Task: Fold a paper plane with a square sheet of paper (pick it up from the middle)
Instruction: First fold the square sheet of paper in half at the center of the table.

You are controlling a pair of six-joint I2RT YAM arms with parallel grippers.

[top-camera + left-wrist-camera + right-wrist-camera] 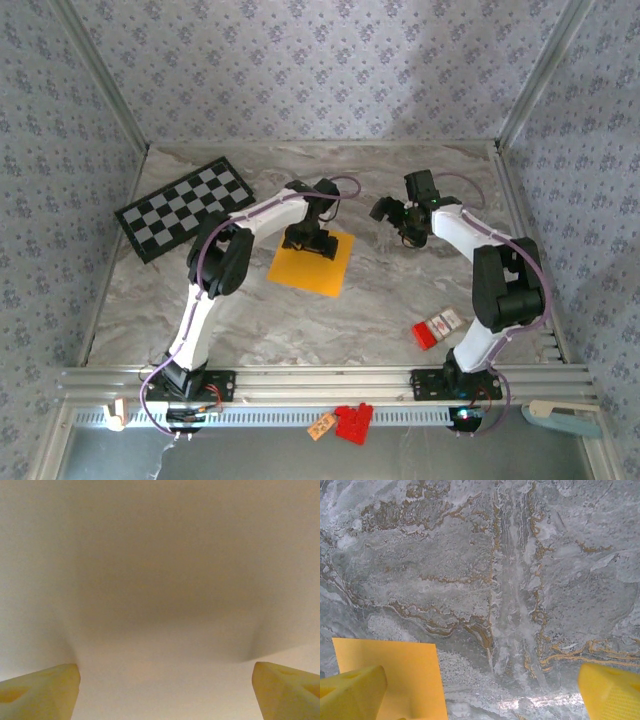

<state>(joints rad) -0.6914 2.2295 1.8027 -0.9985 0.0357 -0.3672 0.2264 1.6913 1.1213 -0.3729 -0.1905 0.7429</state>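
the paper lies flat and unfolded on the counter, near its middle. the left gripper is down at the far part of the paper. in the left wrist view its yellow fingers stand wide apart, open, with a pale blurred surface close beneath; whether they touch it i cannot tell. the right gripper is open too, spread over bare marble just right of the paper, and a corner of the paper shows behind the finger at the left of that view. a checkered board lies at the far left. a red block sits near the right arm's base.
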